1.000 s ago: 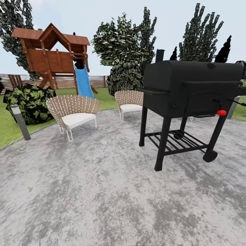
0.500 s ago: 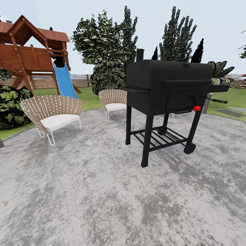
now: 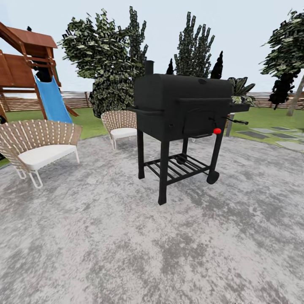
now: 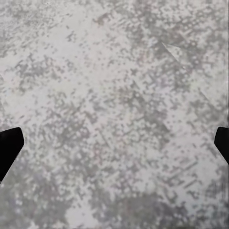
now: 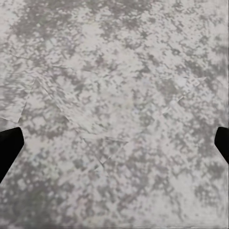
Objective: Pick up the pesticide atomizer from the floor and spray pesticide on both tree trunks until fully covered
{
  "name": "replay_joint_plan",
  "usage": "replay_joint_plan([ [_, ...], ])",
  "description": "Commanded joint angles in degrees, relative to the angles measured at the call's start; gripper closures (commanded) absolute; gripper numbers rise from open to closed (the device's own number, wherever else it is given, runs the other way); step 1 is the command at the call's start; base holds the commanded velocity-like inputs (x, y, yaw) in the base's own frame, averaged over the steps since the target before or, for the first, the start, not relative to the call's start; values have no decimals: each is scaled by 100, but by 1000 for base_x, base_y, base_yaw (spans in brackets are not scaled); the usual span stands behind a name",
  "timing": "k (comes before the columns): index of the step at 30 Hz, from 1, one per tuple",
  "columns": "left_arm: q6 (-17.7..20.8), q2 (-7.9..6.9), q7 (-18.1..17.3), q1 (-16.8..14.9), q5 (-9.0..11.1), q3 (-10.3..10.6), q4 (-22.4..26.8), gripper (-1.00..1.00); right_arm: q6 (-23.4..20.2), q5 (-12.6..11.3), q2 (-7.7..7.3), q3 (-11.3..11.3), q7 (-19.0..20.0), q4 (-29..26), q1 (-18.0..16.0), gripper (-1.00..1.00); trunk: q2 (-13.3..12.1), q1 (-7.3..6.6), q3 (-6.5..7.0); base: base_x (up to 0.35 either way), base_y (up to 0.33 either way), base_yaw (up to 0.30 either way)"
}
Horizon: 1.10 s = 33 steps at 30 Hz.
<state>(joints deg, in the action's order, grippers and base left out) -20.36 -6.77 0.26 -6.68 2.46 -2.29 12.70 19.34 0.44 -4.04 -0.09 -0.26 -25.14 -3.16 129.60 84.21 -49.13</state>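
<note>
Garden lawn (image 3: 261, 116) lies as a green band beyond the grey paved patch (image 3: 126, 245), closed off by a brown slatted fence (image 3: 80, 99). Ahead of both grippers the paving spreads wide, and on it stands a black barbecue grill (image 3: 181, 110) on four legs, its long body set crosswise, a red knob (image 3: 217, 131) at its front and a short chimney on top. Off toward the left gripper's side sit two woven chairs with white cushions, the nearer chair (image 3: 36, 145) and a farther chair (image 3: 120, 124). Behind them rises a wooden play tower with a blue slide (image 3: 52, 101). Dark leafy trees (image 3: 105, 59) stand beyond the grill; on the right gripper's side a thin pale stem (image 3: 295, 97) leans.

Left gripper (image 4: 114, 145) points straight down at mottled grey paving, its two dark fingertips (image 4: 8, 145) spread far apart with nothing between them. Right gripper (image 5: 114, 145) hangs likewise over paving, its fingertips (image 5: 8, 143) wide and empty.
</note>
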Motion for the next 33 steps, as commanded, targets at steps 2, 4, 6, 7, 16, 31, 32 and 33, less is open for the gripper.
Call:
replay_joint_plan([
  [2,-2,4,0,0,0,0,3,-100,0,0,0,0,0,0,0,-100,0,0,0,0,0,-298],
  [4,2,7,0,0,-3,2,4,-100,0,0,0,0,0,0,0,-100,0,0,0,0,0,-298],
  [6,4,11,0,0,-7,11,4,-100,0,0,0,0,0,0,0,-100,0,0,0,0,0,-298],
  [7,5,17,0,0,-7,17,5,-100,0,0,0,0,0,0,0,-100,0,0,0,0,0,-298],
  [16,6,59,-3,0,-12,11,12,-100,0,0,0,0,0,0,0,-100,0,0,0,0,0,-298],
  [31,-3,24,-21,-45,-10,11,39,-100,0,0,0,0,0,0,0,-100,0,0,-23,0,0,-296],
  [32,-3,21,-24,-45,-12,10,36,-100,0,0,0,0,0,0,0,-100,0,0,-27,0,0,-281],
  [33,-3,17,-28,-44,-14,10,31,-100,0,0,0,0,0,0,0,-100,0,0,-32,0,0,-275],
])
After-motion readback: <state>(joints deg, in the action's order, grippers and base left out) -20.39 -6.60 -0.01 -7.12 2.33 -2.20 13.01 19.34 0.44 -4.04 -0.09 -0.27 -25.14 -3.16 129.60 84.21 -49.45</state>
